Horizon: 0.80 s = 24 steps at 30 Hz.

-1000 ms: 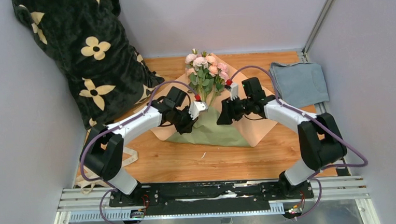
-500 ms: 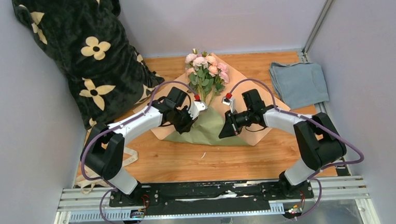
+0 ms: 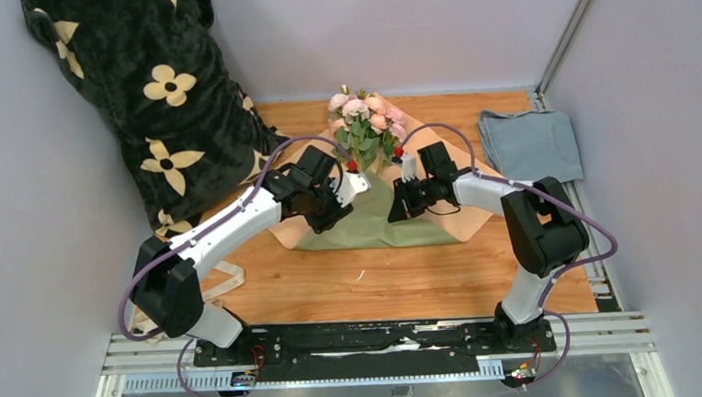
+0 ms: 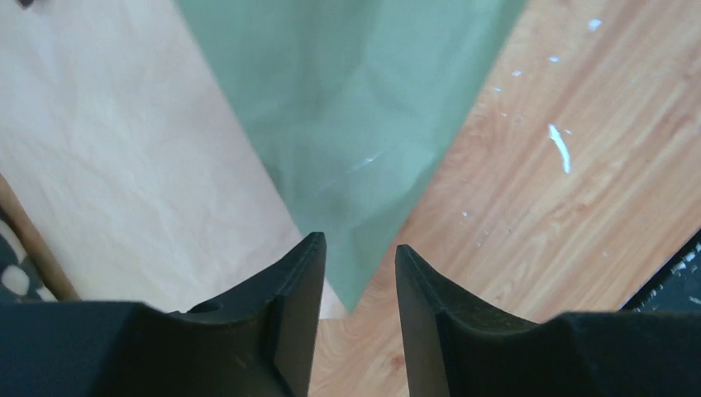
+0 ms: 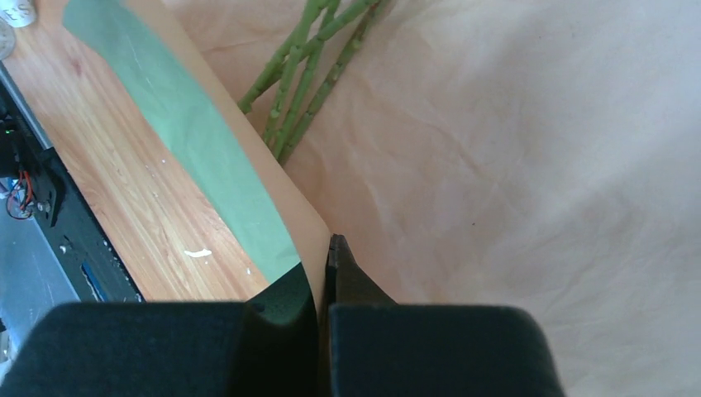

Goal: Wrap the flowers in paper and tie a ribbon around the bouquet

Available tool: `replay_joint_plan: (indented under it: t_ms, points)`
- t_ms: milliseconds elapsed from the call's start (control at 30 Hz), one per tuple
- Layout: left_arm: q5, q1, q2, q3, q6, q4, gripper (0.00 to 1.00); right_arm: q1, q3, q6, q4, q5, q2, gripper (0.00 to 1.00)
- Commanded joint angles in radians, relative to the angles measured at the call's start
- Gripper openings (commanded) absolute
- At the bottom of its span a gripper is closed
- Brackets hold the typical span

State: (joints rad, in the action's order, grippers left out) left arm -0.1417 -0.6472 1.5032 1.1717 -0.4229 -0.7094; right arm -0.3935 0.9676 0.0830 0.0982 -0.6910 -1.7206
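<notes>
table (image 3: pixel 380 289): bears every item; arm bases at its near edge
paper (image 3: pixel 377 229): flat at table centre, between the two arms, one flap folded over its middle
flowers (image 3: pixel 366 124): on the paper, blooms at its far corner, stems (image 5: pixel 306 74) running nearward as far as a fold
blanket (image 3: pixel 157 91): far left corner, against the wall, left of the flowers
cloth (image 3: pixel 528 146): far right, just beside the paper's right corner
ribbon (image 3: pixel 231 279): near left, beside the left arm
left gripper (image 4: pixel 360 273): over the flap's pointed corner, a finger on each side
right gripper (image 5: pixel 328 265): at the fold's edge, near the stem ends
</notes>
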Motion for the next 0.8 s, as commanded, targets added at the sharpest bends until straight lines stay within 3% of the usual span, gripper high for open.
replay_joint_plan:
  t_ms: [0, 133, 300, 533, 700, 767]
  points:
    - [-0.003, -0.076, -0.024, -0.002, -0.030, -0.091, 0.42, -0.006, 0.038, -0.015, 0.059, 0.057, -0.034, 0.00]
    - [-0.073, -0.088, 0.061, 0.022, -0.017, -0.053, 0.33, -0.006, 0.081, -0.024, 0.094, 0.050, -0.058, 0.00]
    - [0.092, -0.086, 0.156, -0.052, -0.049, 0.163, 0.27, -0.005, 0.120, -0.031, 0.124, 0.044, -0.089, 0.00]
    - [0.123, -0.086, 0.181, -0.168, -0.069, 0.227, 0.26, 0.010, 0.134, -0.021, 0.152, 0.088, -0.092, 0.00]
    - [0.121, -0.086, 0.207, -0.200, -0.062, 0.250, 0.26, 0.027, 0.174, -0.003, 0.272, 0.296, -0.025, 0.25]
    - [0.119, -0.086, 0.217, -0.194, -0.055, 0.247, 0.26, 0.026, 0.177, 0.024, 0.335, 0.463, 0.044, 0.27]
